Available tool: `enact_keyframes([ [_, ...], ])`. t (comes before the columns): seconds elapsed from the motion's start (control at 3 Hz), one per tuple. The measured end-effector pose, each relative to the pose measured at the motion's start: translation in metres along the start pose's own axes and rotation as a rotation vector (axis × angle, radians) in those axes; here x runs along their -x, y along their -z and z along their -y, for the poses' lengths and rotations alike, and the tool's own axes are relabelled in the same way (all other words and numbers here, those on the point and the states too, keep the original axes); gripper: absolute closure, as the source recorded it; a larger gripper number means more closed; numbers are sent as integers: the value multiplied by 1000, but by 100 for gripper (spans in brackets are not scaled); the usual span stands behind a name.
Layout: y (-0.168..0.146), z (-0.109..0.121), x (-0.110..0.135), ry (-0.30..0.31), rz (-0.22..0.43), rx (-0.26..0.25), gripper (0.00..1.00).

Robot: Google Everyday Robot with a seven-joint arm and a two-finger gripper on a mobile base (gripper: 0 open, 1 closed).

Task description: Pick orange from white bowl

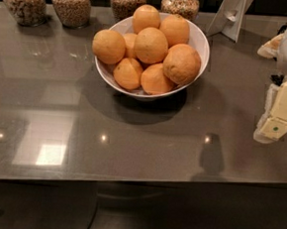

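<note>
Illumination is moderate and warm, from overhead: the glossy grey bench carries several small point highlights and one bright rectangular reflection at lower left, while the area below its front edge is dark. The white bowl casts a broad soft shadow forward onto the bench. The pincer, at the right edge above the bench, is brightly lit, with a small dark patch on the bench to its lower left.
</note>
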State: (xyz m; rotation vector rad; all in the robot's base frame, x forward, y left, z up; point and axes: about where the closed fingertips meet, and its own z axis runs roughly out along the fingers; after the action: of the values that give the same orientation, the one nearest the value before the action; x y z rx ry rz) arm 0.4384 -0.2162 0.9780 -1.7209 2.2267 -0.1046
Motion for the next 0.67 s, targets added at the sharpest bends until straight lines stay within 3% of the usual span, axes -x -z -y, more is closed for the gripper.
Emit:
enact_keyframes([
  [0.67, 0, 3, 6, -8, 32, -17, 0],
])
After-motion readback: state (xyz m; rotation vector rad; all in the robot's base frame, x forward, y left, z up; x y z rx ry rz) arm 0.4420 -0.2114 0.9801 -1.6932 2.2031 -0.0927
